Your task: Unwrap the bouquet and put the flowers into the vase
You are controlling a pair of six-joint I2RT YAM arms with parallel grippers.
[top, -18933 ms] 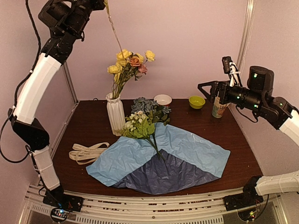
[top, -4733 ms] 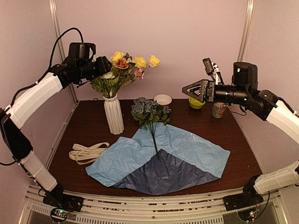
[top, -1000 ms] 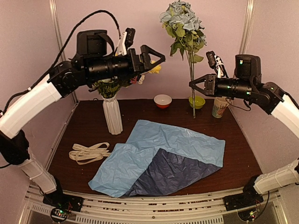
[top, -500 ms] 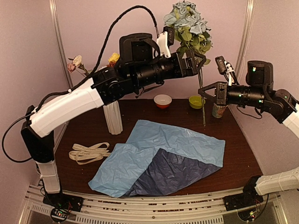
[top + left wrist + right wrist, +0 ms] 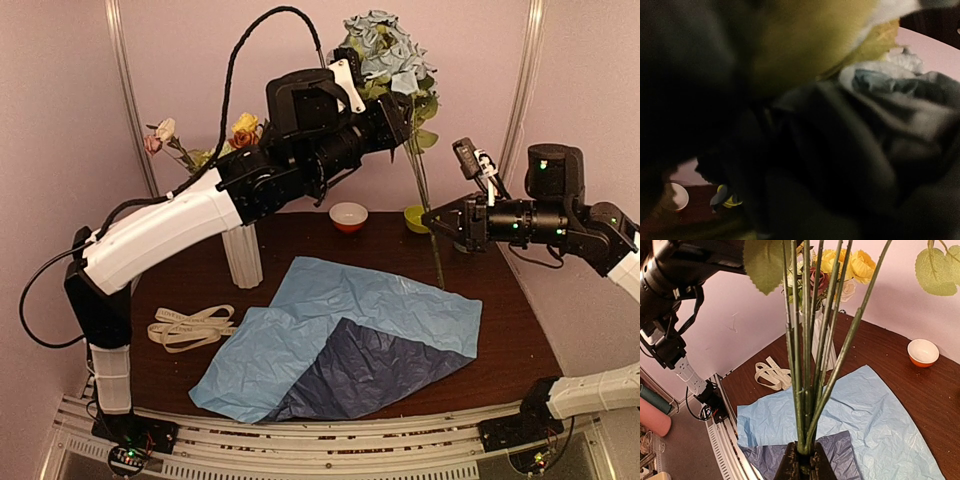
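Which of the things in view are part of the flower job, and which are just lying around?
Job:
blue flower bunch, in the right gripper
white vase holding other flowers
blue paper and cream ribbon, already off

Lying about:
white bowl
green bowl

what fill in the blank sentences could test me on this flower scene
1. The right gripper is shut on the green ___ of the blue flower bunch.
2. In the top view, the cream ribbon lies to the ___ of the blue paper.
3. The ribbed vase is ___ in colour.
Missing words: stems; left; white.
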